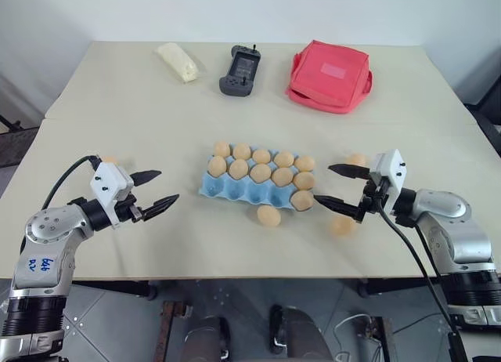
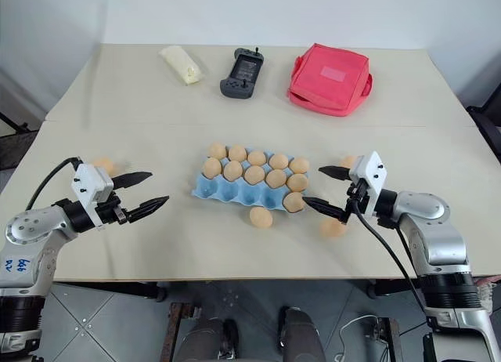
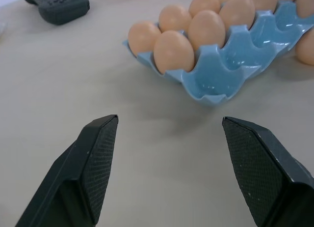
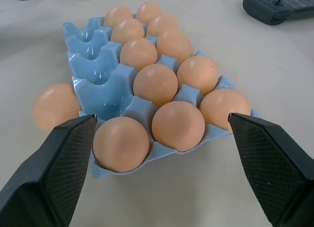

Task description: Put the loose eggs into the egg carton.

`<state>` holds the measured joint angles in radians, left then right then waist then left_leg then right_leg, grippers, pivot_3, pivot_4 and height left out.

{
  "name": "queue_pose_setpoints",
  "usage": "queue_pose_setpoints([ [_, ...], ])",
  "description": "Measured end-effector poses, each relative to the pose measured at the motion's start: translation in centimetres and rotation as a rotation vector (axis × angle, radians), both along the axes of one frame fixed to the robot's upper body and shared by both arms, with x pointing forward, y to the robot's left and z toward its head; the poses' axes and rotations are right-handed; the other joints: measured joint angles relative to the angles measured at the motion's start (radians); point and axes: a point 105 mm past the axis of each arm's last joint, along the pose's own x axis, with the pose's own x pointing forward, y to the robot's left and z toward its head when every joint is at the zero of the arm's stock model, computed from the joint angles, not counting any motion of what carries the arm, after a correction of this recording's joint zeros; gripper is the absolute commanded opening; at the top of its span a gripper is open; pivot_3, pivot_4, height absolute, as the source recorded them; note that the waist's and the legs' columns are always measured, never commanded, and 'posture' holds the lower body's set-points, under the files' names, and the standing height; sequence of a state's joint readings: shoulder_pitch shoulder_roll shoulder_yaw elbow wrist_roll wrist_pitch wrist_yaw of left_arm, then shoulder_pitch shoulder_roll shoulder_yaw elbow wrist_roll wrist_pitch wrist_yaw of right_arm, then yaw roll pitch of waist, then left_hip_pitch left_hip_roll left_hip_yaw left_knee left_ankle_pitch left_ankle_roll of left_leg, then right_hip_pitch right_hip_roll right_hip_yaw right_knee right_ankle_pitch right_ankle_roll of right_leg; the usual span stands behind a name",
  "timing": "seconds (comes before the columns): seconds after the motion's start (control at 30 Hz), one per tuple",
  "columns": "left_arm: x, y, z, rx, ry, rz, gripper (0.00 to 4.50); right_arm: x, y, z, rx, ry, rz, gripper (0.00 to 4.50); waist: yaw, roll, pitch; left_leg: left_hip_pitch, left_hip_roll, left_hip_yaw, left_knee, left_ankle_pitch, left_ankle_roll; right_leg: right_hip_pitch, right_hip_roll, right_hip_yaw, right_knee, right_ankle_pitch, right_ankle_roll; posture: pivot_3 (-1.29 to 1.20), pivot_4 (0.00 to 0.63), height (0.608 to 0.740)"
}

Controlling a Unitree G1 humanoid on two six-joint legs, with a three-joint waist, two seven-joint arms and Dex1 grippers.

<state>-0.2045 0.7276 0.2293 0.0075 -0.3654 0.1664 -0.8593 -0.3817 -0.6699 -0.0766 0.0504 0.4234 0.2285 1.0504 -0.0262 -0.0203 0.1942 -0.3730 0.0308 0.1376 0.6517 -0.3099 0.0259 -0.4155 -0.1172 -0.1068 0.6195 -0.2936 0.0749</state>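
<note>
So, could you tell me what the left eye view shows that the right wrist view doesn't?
Only the left eye view takes in the red pouch, the pale yellow packet, both arms with open grippers, left and right, and two loose eggs near the right gripper. Only the right wrist view looks closely into the empty cups along the carton's front row. Both show the blue egg carton, its eleven eggs, the loose egg in front of it and the black controller.

Bright, even overhead light falls on the bench. Shadows are soft. One loose egg looks blurred.
</note>
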Motion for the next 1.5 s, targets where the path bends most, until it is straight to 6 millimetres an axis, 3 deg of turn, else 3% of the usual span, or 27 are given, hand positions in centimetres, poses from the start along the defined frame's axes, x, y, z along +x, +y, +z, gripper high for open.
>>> queue_pose_setpoints([
  [0.1,0.1,-0.5,-0.1,-0.006,0.025,-0.026,3.62,-0.1,-0.6,0.1,0.007,-0.014,-0.031,4.5,0.002,0.0,0.0,0.0,0.0,0.0,0.0,0.0,0.0,0.0,0.0,0.0,0.0,0.0,0.0,0.0,0.15,0.74],
  [0.23,-0.1,-2.3,-0.2,-0.022,0.059,-0.129,3.62,-0.9,-2.7,0.3,0.01,-0.035,-0.114,4.5,0.016,0.0,0.0,0.0,0.0,0.0,0.0,0.0,0.0,0.0,0.0,0.0,0.0,0.0,0.0,0.0,0.15,0.74],
  [0.37,-0.4,-5.2,0.0,0.002,0.058,-0.281,3.62,-3.3,-5.9,-1.2,-0.02,0.01,-0.217,4.5,0.037,0.0,0.0,-0.001,0.0,0.0,0.0,0.0,0.0,0.001,0.001,-0.001,-0.001,0.0,0.0,0.0,0.15,0.74],
  [0.53,-1.3,-8.2,-0.8,0.056,0.057,-0.466,3.62,-6.0,-8.4,-3.1,-0.064,0.076,-0.259,4.5,0.033,0.0,0.0,0.002,0.0,0.005,0.001,-0.001,0.002,0.001,0.002,0.002,-0.003,0.0,0.0,0.0,0.15,0.74],
  [0.7,-1.5,-9.1,-0.8,0.073,0.055,-0.541,3.62,-6.9,-8.2,-4.1,-0.081,0.112,-0.22,4.5,0.02,0.0,0.0,0.005,0.0,0.006,0.002,0.001,0.003,0.002,0.002,0.005,0.0,0.001,-0.002,0.0,0.15,0.74],
  [0.9,-1.0,-8.7,-1.2,0.08,0.074,-0.532,3.62,-4.2,-6.2,-3.4,-0.098,0.054,-0.132,4.5,0.022,0.0,0.0,0.005,0.001,0.004,0.002,0.002,0.001,0.001,0.001,0.003,0.0,0.005,-0.006,0.0,0.15,0.74],
  [1.1,-0.8,-8.4,-1.1,0.081,0.069,-0.513,3.62,-2.5,-4.8,-5.1,-0.102,0.115,-0.027,4.5,0.025,0.0,0.0,0.003,0.001,0.004,0.002,0.007,0.001,0.001,0.001,0.002,0.0,0.006,-0.006,0.0,0.15,0.74],
  [1.23,-1.0,-7.8,-1.2,0.079,0.07,-0.484,3.66,-2.4,-5.3,-7.1,-0.122,0.182,-0.029,3.61,0.024,0.0,0.0,0.002,0.001,0.004,0.002,0.006,0.001,0.0,0.001,0.002,-0.001,0.006,-0.005,0.0,0.15,0.74],
  [1.43,-1.3,-7.4,-1.3,0.074,0.069,-0.449,3.66,-2.1,-4.3,-6.7,-0.108,0.153,0.013,1.44,0.021,0.0,0.0,0.003,0.001,0.005,0.003,0.006,0.001,0.0,0.001,0.002,-0.001,0.006,-0.005,0.0,0.15,0.74],
  [1.47,-1.3,-7.2,-1.4,0.071,0.072,-0.44,3.66,-2.2,-4.1,-6.5,-0.105,0.145,0.02,1.14,0.022,0.0,0.0,0.003,0.001,0.005,0.003,0.006,0.001,0.0,0.001,0.002,0.0,0.006,-0.005,0.0,0.15,0.74],
  [1.5,-1.2,-7.0,-1.4,0.067,0.073,-0.43,3.66,-2.2,-3.8,-6.2,-0.104,0.135,0.03,1.14,0.021,0.001,0.0,0.003,0.001,0.005,0.003,0.006,0.001,0.0,0.001,0.002,0.0,0.006,-0.005,0.0,0.15,0.74],
])
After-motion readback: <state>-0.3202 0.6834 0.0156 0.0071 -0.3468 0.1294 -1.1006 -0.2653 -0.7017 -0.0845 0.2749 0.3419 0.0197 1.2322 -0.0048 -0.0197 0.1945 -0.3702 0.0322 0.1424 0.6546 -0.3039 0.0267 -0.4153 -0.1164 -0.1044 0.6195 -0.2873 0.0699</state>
